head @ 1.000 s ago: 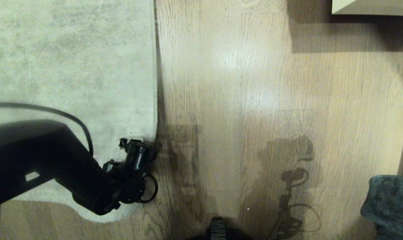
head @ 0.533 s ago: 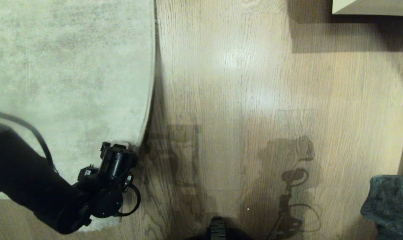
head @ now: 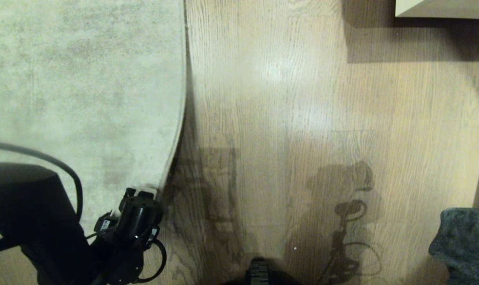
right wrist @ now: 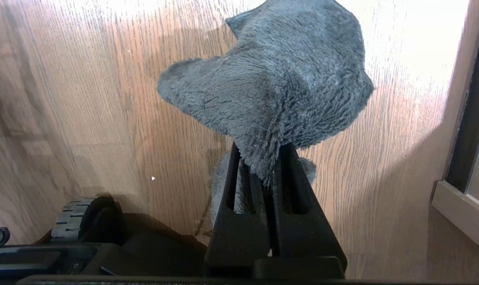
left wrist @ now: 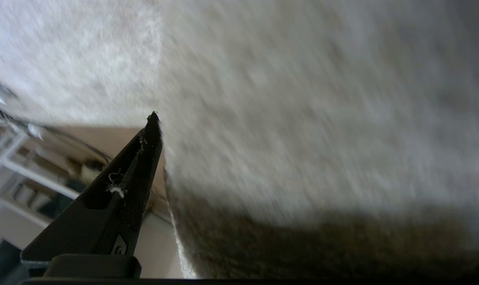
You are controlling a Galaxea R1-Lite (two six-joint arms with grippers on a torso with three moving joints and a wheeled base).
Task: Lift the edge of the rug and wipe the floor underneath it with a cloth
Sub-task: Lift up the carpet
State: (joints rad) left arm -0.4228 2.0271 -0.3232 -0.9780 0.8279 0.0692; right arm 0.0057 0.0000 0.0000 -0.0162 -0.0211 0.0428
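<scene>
Left gripper (head: 142,194) at the rug (head: 85,91) near-right corner, jaws spread wide; one finger (left wrist: 138,174) lies beside the pile, no grip visible. Rug's right edge runs near-to-far along bare floor (head: 303,118). Right gripper (right wrist: 265,174) clamped on the cloth (right wrist: 279,83), high at near right, well apart

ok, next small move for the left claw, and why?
Probably lift the rug corner a bit higher. The left claw has raised it only slightly off the floor, and the right claw waits with the cloth pinched.
</scene>
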